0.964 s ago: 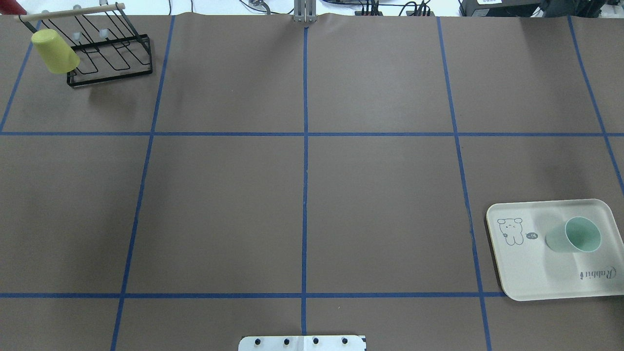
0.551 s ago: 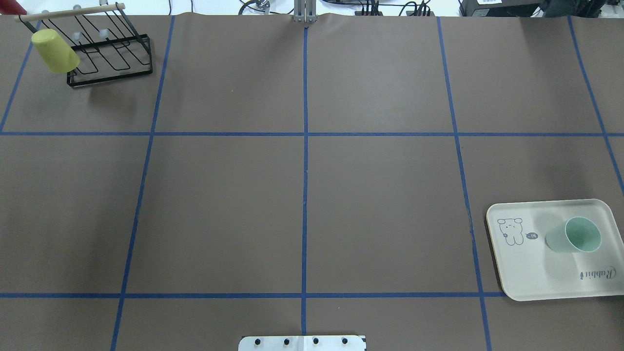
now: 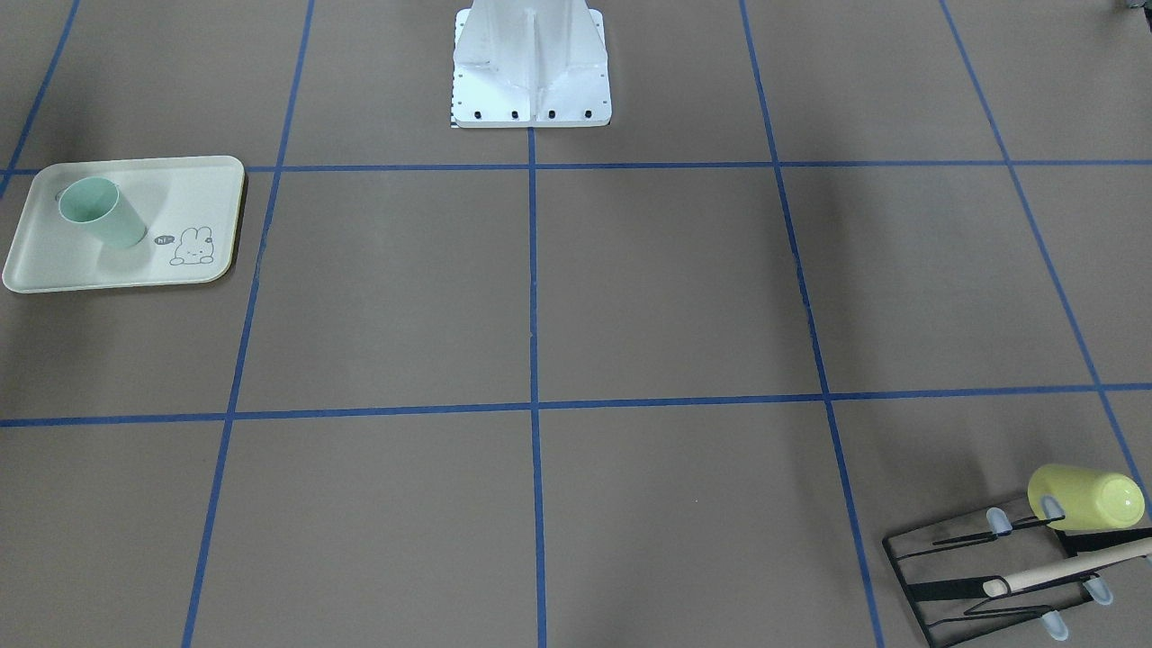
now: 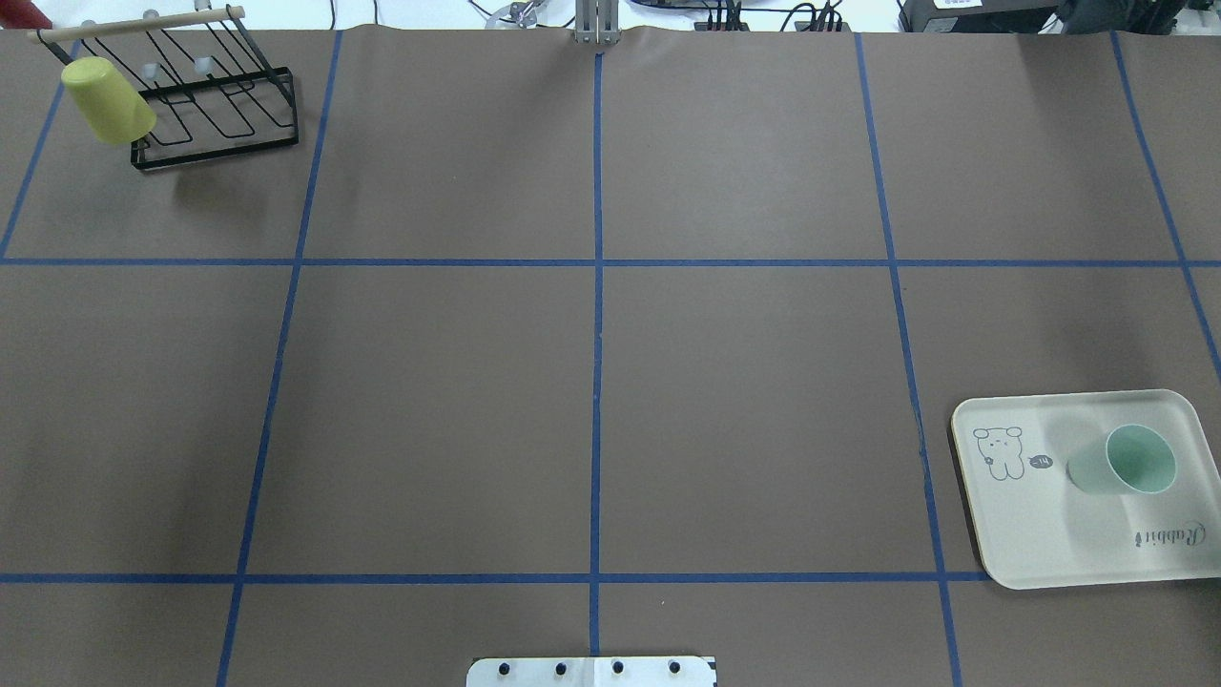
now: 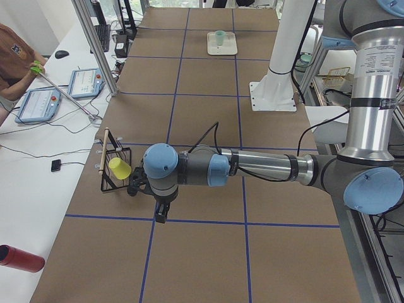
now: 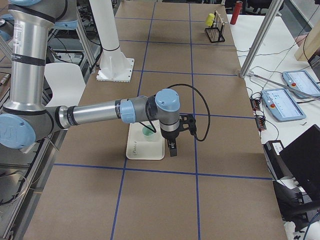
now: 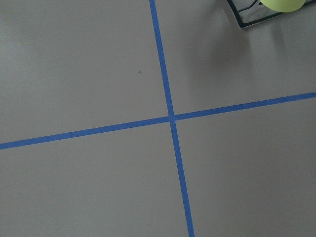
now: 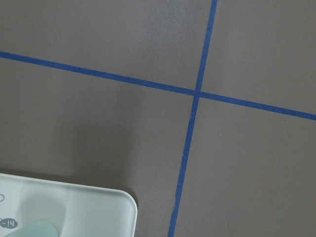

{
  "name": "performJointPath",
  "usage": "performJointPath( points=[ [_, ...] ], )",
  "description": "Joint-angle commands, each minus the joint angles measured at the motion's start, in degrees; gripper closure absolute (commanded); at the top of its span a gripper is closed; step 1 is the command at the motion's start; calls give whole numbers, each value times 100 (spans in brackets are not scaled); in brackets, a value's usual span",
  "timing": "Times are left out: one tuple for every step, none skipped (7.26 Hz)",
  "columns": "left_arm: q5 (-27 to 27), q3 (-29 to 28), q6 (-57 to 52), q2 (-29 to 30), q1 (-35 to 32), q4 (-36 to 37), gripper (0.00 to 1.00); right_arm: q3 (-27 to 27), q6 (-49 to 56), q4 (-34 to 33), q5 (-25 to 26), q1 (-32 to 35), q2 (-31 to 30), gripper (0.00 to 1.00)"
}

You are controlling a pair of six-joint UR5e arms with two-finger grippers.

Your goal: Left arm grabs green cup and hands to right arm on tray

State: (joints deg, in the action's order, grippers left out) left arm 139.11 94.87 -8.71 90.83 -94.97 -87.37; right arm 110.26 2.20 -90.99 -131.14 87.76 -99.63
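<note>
Your left gripper (image 5: 162,216) points straight down over bare table near the wire rack (image 4: 219,114). It shows only in the side view, so I cannot tell whether its fingers are parted or closed. The same goes for your right gripper (image 6: 172,150), which hangs, also pointing down, just beside the tray (image 4: 1040,525) on the side away from the robot's base. Nothing appears to be held in either one.

On the table, nothing has shifted over the last second. The green cup (image 4: 1130,460) stands upright, mouth up, on the tray exactly where it stood in both earlier overhead pictures. The yellow-green tumbler (image 4: 107,100) stays upturned on the rack's end prong. With the cup set down, free of both grippers and not moving, I judge the hand-over and placement finished; you have only to take the arms home.

Drawing back, the left arm (image 5: 259,167) lies stretched out almost level across the table, wrist bent down. The right arm (image 6: 95,114) mirrors that pose, forearm level and reaching to the tray. Its wrist camera catches only the tray's corner and a sliver of the cup.
</note>
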Motion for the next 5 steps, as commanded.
performJointPath(
  points=[
    [-16,180,595,-22,197,1,0,-14,0,2,1,-4,-3,0],
    [-33,294,694,-143,259,1,0,-22,0,2,1,-4,-12,0],
    [-33,356,695,-197,285,-8,0,-23,0,2,-8,-4,-12,0],
    [-42,392,678,-267,286,-34,0,-23,0,2,-8,-4,-30,0],
    [-68,436,634,-303,286,-43,0,30,0,2,-43,-4,-73,0]
  ],
)
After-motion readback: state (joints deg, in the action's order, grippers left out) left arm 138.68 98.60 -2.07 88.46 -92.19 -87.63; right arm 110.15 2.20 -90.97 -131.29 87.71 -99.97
